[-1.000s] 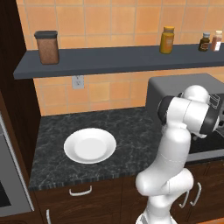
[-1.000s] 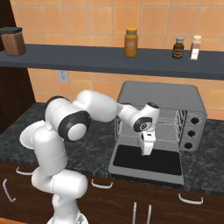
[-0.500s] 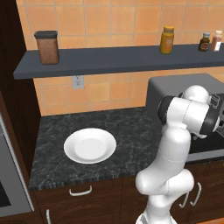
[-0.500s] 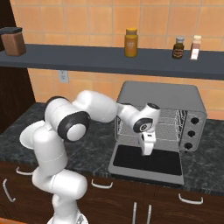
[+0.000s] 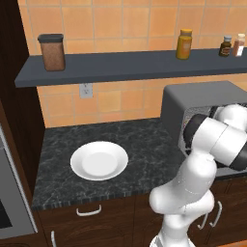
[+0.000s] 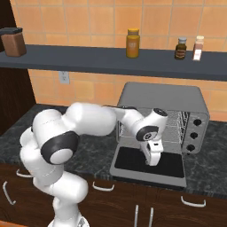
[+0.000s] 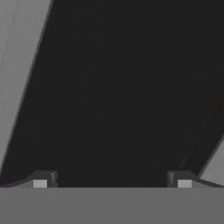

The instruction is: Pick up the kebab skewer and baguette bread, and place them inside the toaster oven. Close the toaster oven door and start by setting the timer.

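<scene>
Fingers stand wide apart with nothing between them; in my hand view both dark tips rise at the bottom edge and look straight onto the black glass of the toaster oven door, with a strip of its grey frame along the left. From the right base view I see the gripper pointing down, just above the door, which lies folded flat in front of the toaster oven. That oven sits on the dark speckled counter, to the right of the arm; its cavity stands open behind the wrist, and I can make out wire racks inside and three round knobs in a column down its right front. I cannot see a kebab skewer or a baguette from any camera; whether they lie on the racks is hidden by the arm. In the left base view the white plate rests bare on the counter, well to the left of the oven. On the shelf above I note a brown canister at the far left, a yellow jar over the oven, and two small bottles side by side further right. A wall outlet sits under the shelf.
</scene>
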Controlling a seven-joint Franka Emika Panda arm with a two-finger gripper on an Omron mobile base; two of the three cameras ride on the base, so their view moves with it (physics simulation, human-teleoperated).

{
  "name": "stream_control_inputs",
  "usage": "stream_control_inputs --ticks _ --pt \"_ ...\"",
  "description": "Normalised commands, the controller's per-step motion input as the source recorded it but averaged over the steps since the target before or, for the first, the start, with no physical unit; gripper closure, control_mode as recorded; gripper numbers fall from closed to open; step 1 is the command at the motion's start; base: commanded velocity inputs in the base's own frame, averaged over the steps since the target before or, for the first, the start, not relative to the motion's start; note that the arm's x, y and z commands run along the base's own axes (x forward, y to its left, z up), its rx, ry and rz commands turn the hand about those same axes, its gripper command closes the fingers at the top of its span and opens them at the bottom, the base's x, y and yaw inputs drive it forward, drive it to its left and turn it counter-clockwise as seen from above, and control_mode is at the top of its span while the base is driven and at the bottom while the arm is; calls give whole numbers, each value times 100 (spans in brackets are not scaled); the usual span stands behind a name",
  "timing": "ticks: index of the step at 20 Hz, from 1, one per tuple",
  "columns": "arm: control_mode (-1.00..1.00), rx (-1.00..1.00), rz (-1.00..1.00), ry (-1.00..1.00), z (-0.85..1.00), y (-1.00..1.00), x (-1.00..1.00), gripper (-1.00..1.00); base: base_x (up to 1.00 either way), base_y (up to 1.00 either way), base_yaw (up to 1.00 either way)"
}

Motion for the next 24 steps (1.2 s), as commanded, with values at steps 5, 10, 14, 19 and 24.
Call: stream_control_inputs --ticks 5,10,14,19,24 --pt "-100 0 37 -34 71 -1 -75 -100 0 0 0" --pt "-100 0 42 -38 66 -9 -14 -100 0 0 0" --pt "-100 0 47 -55 22 -7 3 -100 0 0 0" --pt "-100 -2 33 -54 25 -8 25 -100 0 0 0" --pt "-100 -1 12 -29 51 -4 41 -100 0 0 0"
